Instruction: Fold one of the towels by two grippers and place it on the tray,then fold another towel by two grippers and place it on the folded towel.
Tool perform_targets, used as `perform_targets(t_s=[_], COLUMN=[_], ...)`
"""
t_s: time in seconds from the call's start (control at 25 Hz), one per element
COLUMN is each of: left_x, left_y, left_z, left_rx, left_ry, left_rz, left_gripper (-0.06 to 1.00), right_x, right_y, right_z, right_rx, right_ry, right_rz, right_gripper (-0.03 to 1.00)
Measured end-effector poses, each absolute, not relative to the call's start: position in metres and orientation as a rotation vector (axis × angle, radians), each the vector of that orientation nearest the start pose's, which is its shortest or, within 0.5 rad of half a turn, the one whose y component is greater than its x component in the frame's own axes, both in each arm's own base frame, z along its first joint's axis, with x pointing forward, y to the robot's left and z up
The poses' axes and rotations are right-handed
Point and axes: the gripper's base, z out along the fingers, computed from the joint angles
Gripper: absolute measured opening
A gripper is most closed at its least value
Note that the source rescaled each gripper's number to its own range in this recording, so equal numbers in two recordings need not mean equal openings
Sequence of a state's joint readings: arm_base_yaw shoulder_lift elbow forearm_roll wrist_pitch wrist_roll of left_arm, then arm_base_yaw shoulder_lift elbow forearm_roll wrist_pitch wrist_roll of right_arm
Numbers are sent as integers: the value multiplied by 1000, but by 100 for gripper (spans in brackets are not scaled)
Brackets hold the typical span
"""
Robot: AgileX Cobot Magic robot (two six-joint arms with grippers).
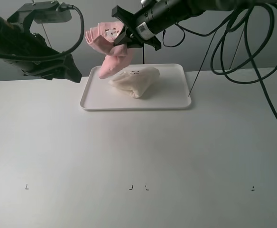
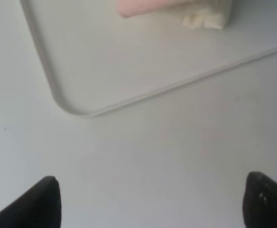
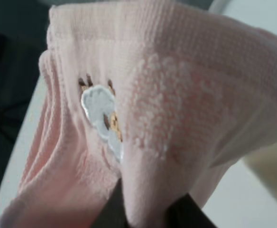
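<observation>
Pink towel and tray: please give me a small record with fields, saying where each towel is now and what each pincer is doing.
pink towel: lifted in the air, bunched, hanging over the back left part of the tray
cream towel: folded, lying on the tray
tray: white, on the table, far side
right pincer: shut on the pink towel, reaching across above the tray
left pincer: open, holds nothing, beside the tray's left edge
stacking: not yet done; pink towel's lower tip hangs just left of the cream towel, contact unclear

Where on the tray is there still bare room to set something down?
On the tray, the right side past the cream towel is bare, and so is the front strip near the rim. The back left is crowded: the right gripper holds the pink towel there.
</observation>
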State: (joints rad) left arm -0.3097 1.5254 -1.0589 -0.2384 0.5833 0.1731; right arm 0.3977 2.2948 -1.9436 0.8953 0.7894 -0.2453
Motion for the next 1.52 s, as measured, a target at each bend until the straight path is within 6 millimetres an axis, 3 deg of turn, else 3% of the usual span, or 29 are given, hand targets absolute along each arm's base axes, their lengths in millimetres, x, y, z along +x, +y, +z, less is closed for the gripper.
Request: perform_targets(t_s=[0.2, 0.44, 0.52, 0.64, 0.68, 0.84, 1.0, 1.2, 1.36, 1.52], left_x=[300, 300, 299, 299, 299, 299, 297, 281, 247, 199], left_y=[-109, -109, -108, -109, -109, -109, -108, -102, -81, -53], left_z=[261, 260, 260, 260, 260, 260, 262, 296, 329, 344], left_rx=[423, 427, 429, 428, 426, 425, 418, 406, 350, 286], left_ry=[2499, 2509, 2514, 2517, 2517, 2522, 2519, 2413, 2289, 2226], left_rz=[-295, -296, -297, -299, -301, -305, -308, -299, -218, -160], left_gripper=[99, 99, 99, 99, 99, 99, 99, 99, 99, 99], right_x=[468, 472, 473, 473, 473, 473, 470, 455, 430, 383], right_y=[242, 234, 233, 233, 233, 232, 227, 216, 198, 172], right_z=[159, 137, 136, 137, 137, 141, 170, 242, 293, 317], right_rx=[-143, -164, -161, -146, -137, -162, -255, -371, -419, -437], right_ry=[2569, 2618, 2617, 2613, 2613, 2608, 2574, 2473, 2406, 2389], right_rz=[933, 770, 740, 745, 756, 733, 659, 568, 443, 362], right_gripper=[13, 14, 32, 81, 92, 100, 100, 100, 100, 100])
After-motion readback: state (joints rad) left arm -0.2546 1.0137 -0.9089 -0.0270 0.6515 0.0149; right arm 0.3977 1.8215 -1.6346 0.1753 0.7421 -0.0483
